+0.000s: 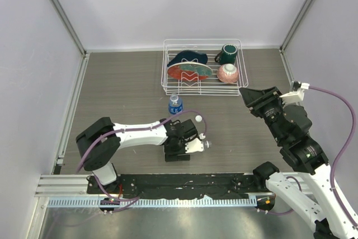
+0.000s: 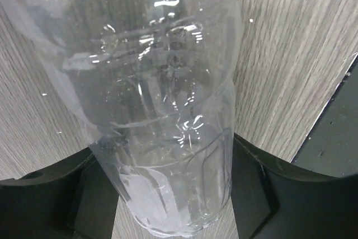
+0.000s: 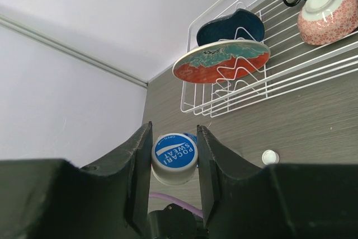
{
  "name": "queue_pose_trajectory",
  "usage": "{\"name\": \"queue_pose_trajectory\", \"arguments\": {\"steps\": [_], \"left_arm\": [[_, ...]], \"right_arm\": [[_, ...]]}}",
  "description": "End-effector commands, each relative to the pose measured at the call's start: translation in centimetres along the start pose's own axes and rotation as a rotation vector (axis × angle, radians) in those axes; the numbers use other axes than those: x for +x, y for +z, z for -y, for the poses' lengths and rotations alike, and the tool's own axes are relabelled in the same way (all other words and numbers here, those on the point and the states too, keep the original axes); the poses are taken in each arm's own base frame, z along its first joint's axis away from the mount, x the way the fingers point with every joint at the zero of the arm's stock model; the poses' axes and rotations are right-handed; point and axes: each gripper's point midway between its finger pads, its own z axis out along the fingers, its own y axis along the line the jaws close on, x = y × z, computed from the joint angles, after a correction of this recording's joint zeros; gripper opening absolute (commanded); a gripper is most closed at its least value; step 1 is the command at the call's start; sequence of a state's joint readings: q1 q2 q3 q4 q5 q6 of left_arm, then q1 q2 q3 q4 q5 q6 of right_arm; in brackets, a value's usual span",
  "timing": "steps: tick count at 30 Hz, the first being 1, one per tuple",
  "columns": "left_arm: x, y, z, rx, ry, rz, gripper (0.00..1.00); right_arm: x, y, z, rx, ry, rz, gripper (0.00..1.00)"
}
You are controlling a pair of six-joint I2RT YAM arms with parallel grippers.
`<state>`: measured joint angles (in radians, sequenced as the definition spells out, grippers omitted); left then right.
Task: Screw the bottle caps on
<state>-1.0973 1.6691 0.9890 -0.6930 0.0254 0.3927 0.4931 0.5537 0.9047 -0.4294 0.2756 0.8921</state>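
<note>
A: Far left first?

B: Left gripper (image 2: 165, 163), stretched low across the wood-grain table (image 1: 123, 93) toward its middle. Plain bottle (image 2: 162, 82) between the two black fingers (image 2: 61, 194), clear and unlabelled, filling the left wrist view. Fingers close against both its sides. Cannot tell whether truly clamped or only flanking. Bottle lying, not upright.

A: And just past that?

B: Labelled bottle (image 1: 175, 104), blue wrap, standing upright a little beyond the left gripper, near the front of a white wire dish rack (image 1: 207, 85). White cap (image 1: 198, 118) loose on the table, just right of that bottle, apart from both grippers.

A: Inside the rack?

B: Left to right: a dark blue dish (image 1: 187, 58) and a red-and-teal plate (image 1: 190, 71) propped on edge. Then a dark green mug (image 1: 227, 54), with a pink bowl (image 1: 228, 73) in front.

A: And the right side?

B: Right gripper (image 3: 174, 138), up above the table, right of the rack's front corner. Fingers clenched on a blue cap (image 3: 174, 158), printed top facing the right wrist camera, held in the air.
</note>
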Motion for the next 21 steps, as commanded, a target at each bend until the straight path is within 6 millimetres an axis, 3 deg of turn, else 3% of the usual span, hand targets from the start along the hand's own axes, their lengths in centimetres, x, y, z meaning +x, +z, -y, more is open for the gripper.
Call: {"name": "queue_pose_trajectory", "arguments": {"steps": [1, 3, 5, 9, 10, 11, 13, 14, 16, 17, 19, 20, 21], "left_arm": [[-2.9, 0.0, -1.5, -0.045, -0.043, 0.071, 0.65], [-3.7, -0.7, -2.0, -0.060, -0.037, 0.091, 0.61], [-3.9, -2.8, -3.7, -0.154, -0.027, 0.092, 0.60], [-6.1, -9.4, -5.1, -0.227, -0.012, 0.195, 0.58], [-5.8, -10.6, -4.8, -0.223, -0.014, 0.189, 0.58], [-6.8, -13.5, -5.2, -0.251, -0.020, 0.253, 0.58], [-6.8, -16.3, -5.0, -0.259, -0.013, 0.287, 0.56], [-7.8, -19.5, -5.2, -0.288, -0.012, 0.376, 0.53], [-8.9, -22.6, -5.3, -0.320, -0.018, 0.487, 0.49], [-9.6, -24.0, -5.3, -0.330, -0.046, 0.551, 0.38], [-11.1, -28.2, -5.1, -0.367, -0.073, 0.765, 0.32], [-10.9, -27.1, -4.7, -0.349, -0.108, 0.795, 0.29], [-10.5, -29.5, -3.6, -0.351, -0.115, 0.921, 0.28]], "right_arm": [[-1.2, -0.2, -0.9, -0.024, -0.007, 0.036, 0.01], [-1.3, -0.3, -0.9, -0.019, -0.012, 0.038, 0.01], [-1.8, -0.5, -1.2, -0.021, -0.028, 0.047, 0.01], [-2.4, -0.5, -1.9, -0.028, -0.053, 0.050, 0.01], [-2.7, -0.7, -2.3, -0.037, -0.056, 0.052, 0.01], [-2.8, -0.6, -2.6, -0.043, -0.073, 0.052, 0.01], [-3.4, -0.7, -3.4, -0.059, -0.092, 0.054, 0.01], [-3.8, -0.8, -3.8, -0.066, -0.115, 0.062, 0.01], [-4.6, -1.0, -5.0, -0.091, -0.133, 0.072, 0.01], [-4.8, -1.2, -5.6, -0.111, -0.144, 0.068, 0.01], [-5.8, -1.5, -7.4, -0.157, -0.187, 0.077, 0.01], [-6.0, -1.6, -8.2, -0.187, -0.201, 0.070, 0.01], [-6.2, -1.8, -9.0, -0.215, -0.236, 0.071, 0.01]]}}
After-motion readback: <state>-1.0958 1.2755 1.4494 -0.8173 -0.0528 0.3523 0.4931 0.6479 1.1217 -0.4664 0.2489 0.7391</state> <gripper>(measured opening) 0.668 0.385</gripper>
